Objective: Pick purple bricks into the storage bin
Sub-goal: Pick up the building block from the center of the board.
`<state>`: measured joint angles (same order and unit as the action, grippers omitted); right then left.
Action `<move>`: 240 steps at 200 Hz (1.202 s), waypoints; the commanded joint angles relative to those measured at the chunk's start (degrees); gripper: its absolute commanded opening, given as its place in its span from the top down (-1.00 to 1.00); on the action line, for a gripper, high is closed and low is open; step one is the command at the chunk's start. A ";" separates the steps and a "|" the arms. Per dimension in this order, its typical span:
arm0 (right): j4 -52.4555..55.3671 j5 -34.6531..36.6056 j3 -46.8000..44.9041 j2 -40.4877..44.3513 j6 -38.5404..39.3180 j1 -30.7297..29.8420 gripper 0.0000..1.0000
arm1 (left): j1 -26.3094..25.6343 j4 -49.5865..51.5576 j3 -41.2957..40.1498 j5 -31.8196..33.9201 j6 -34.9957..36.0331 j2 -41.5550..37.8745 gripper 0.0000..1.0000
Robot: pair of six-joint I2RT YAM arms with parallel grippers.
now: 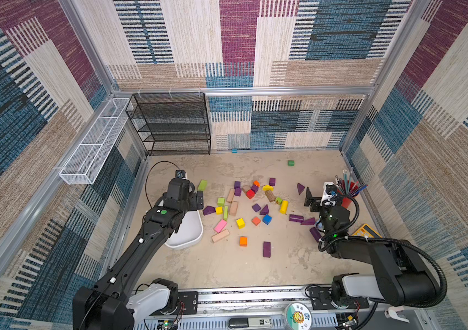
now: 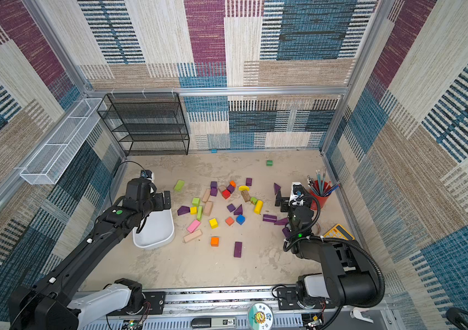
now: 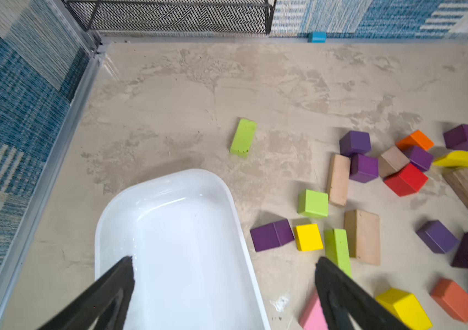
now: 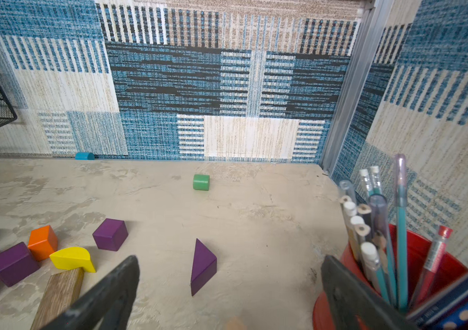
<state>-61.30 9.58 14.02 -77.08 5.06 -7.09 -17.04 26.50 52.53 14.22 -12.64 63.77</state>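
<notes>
Pick stage: left fingers and right fingers are seen wide open, w/ the storage bin apparently bare. Next, the purple brick beside it prob. must be straddled & gripped.

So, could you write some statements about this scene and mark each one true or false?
1. No block shows inside the white plastic storage bin. True.
2. The left gripper is shut on a purple wooden cube. False: it is open and empty.
3. The right gripper is open, near the red cup of pencils. True.
4. The pink oblong wooden block lies in the bin. False: it lies on the table, outside it.
</notes>
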 commanded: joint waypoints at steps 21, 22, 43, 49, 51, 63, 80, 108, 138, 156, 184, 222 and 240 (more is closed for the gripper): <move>8.54 -1.33 4.12 3.19 -0.07 -1.41 -0.99 | -0.08 8.72 1.78 -7.54 -1.30 -0.85 -0.99; 8.73 -1.54 4.14 3.35 -0.23 -1.42 -0.99 | -0.09 8.77 1.82 -7.72 -1.36 -0.84 -0.99; 14.03 -4.80 6.57 6.20 -3.34 -1.60 -0.99 | -0.10 9.44 1.73 -11.45 -1.50 -0.73 -0.92; 16.29 -4.95 7.60 6.83 -4.59 -1.65 -0.99 | -0.10 9.59 1.61 -12.15 -1.51 -0.67 -0.88; 17.07 -5.06 7.95 6.98 -4.92 -1.68 -0.99 | -0.10 9.66 1.61 -12.43 -1.51 -0.66 -0.86; 22.67 -5.78 10.02 8.18 -7.17 -1.86 -0.99 | -0.10 9.52 0.90 -13.47 -1.93 -0.75 -0.85; 30.40 -6.05 12.75 10.03 -9.47 -2.35 -0.99 | -0.25 9.15 0.20 -14.95 -2.98 -0.47 -0.83; 40.83 -8.21 15.18 13.75 -13.03 -2.43 -0.99 | -0.91 9.15 0.92 -18.02 -3.51 1.36 -0.80; 49.36 -11.46 17.25 15.91 -17.22 -3.29 -0.99 | -1.92 9.60 1.20 -18.61 -3.62 2.23 -0.78; 53.14 -12.74 18.58 16.69 -18.45 -4.14 -0.99 | -2.74 9.83 1.12 -18.45 -3.57 2.24 -0.78; 59.77 -13.32 22.80 15.08 -18.38 -6.03 -0.99 | -4.04 10.14 1.26 -17.73 -3.53 2.48 -0.78; 67.31 -12.40 30.34 10.77 -17.96 -9.92 -0.99 | -5.06 10.42 1.43 -17.56 -3.36 2.37 -0.78; 69.87 -12.54 33.85 8.41 -17.68 -11.82 -0.99 | -5.70 10.52 1.37 -17.39 -3.35 2.32 -0.77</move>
<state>3.18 -2.59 44.40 -66.57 -12.56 -17.15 -22.17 36.36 53.47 -3.29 -15.22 66.32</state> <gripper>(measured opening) 0.994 0.889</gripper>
